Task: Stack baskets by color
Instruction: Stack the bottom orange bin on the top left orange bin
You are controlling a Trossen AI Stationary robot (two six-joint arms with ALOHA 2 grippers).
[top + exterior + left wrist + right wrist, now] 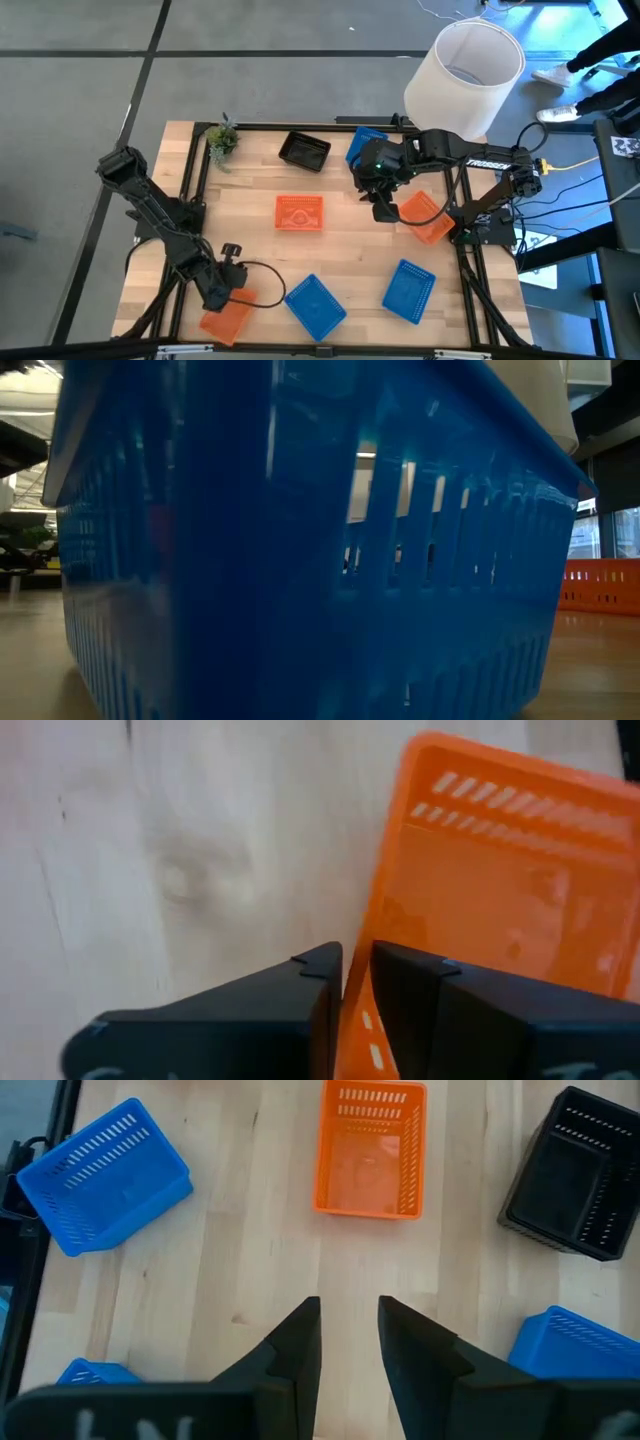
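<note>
Blue basket (300,560) filling low view; left fingers (400,995) pinching orange basket (500,890) wall; right fingers (350,1345) released.

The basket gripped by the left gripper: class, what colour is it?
Orange. The basket shows best in the left wrist view, its wall pinched by the left gripper.

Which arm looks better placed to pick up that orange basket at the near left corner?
The left. Its gripper already straddles the wall of that orange basket. The right gripper hangs open and empty over bare wood near another orange basket.
</note>
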